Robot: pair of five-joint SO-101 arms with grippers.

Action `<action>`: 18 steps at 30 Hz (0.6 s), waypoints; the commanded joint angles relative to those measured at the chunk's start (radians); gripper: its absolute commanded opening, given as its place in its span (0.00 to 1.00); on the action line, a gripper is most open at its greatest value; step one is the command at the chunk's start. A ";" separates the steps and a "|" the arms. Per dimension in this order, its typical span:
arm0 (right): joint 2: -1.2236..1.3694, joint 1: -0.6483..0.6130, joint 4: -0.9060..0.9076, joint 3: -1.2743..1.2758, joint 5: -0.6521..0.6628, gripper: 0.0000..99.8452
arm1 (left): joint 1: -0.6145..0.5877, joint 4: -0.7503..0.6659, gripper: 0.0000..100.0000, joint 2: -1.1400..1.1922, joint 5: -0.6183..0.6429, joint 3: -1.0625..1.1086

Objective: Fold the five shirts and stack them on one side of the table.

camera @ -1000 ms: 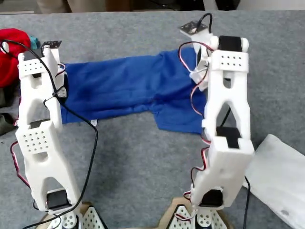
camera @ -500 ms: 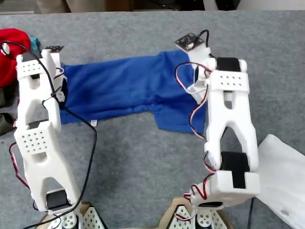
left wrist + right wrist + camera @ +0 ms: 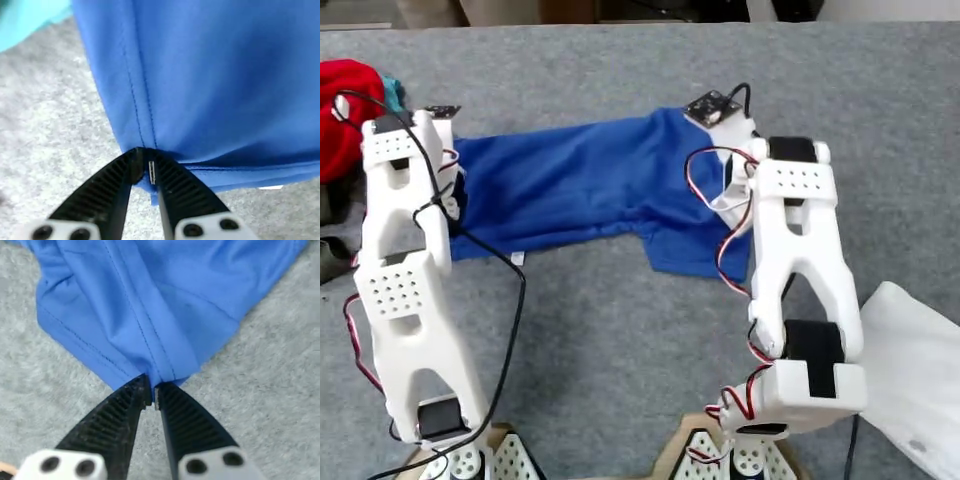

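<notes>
The blue shirt (image 3: 570,185) lies spread on the grey counter (image 3: 600,340), stretched between the two hands. The left hand (image 3: 148,159) is closed on a stitched hem at one end, and the right hand (image 3: 153,388) pinches the hem at the other end. The cloth looks thin, soft and light, so it will probably sag and slip. I judge that the hemmed corners give the firmest hold.

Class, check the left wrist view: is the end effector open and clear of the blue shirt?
No, the left end effector is closed on the hem of the blue shirt.
</notes>
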 commanded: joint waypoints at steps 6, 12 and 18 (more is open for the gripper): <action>-0.124 0.013 0.023 0.076 0.109 0.19 | 0.008 -0.002 0.12 0.012 0.000 -0.009; -0.294 0.016 0.025 0.099 0.120 0.20 | -0.040 0.095 0.13 -0.015 0.032 -0.141; -0.341 0.013 0.009 0.019 0.089 0.07 | -0.063 0.109 0.13 -0.048 0.034 -0.427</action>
